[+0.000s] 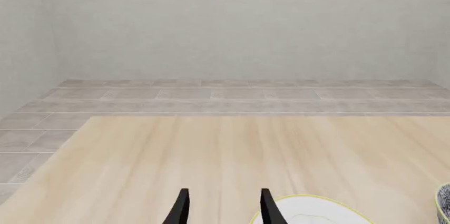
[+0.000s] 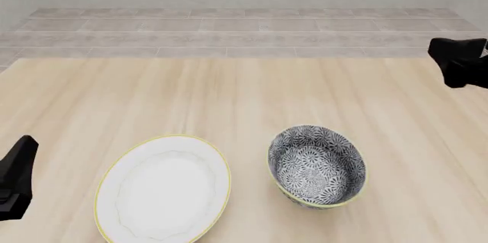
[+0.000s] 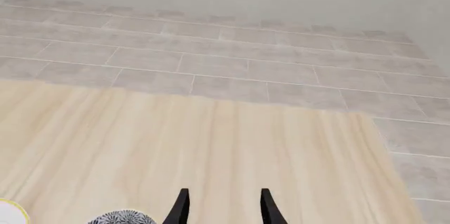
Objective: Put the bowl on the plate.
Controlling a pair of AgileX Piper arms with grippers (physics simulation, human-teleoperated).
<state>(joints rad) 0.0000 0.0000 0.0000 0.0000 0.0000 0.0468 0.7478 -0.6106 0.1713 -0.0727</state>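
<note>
On the table (image 2: 244,88) the plate (image 2: 164,188) lies just left of the bowl (image 2: 316,166), apart, both untouched. Our left gripper (image 1: 223,208) and right gripper (image 3: 223,208) each stand parted, holding nothing, well clear. We judge a thin-rim pinch could slip, or tilt the bowl and knock the plate.

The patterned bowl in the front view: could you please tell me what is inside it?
Nothing: the bowl shows only its grey-and-white floral lining. Its near inner wall is hidden behind the rim.
</note>
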